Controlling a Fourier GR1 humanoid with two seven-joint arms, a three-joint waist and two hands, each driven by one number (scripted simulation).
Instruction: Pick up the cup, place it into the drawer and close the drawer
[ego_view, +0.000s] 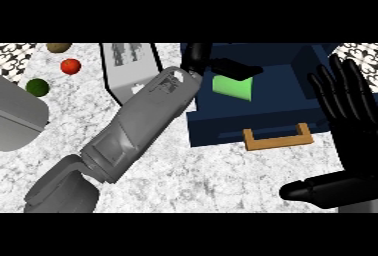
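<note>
Cup (235, 86): bright green, lying inside the open drawer, at its left half; its upper edge is partly hidden by black fingers.
Drawer (288, 107): dark blue, pulled open toward the lower edge of the view, interior exposed; the cup shows against its dark floor.
Drawer handle (277, 138): tan, a flat bracket shape on the drawer's front face, jutting out over the counter.
Left hand (221, 62): black, reaching in over the drawer's rear left part; its fingers extend over the top of the cup but do not pinch it.
Left forearm (140, 127): grey, running diagonally from the lower left up to the drawer.
Right hand (351, 107): black, at the right edge of the view, fingers straight and spread, pointing up, thumb sticking out to the left low down; it holds nothing and is apart from the drawer handle.
Counter (207, 175): pale speckled stone surface.
Red fruit (70, 66): small, round, on the counter at upper left.
Green fruit (38, 87): dark and round, below and left of the red one.
Brown fruit (58, 47): at the top edge, cut off by the view.
Grey appliance (18, 117): rounded, at the left edge.
White panel (131, 65): black-edged, behind the forearm, with grey figure-like marks; no writing can be read.
</note>
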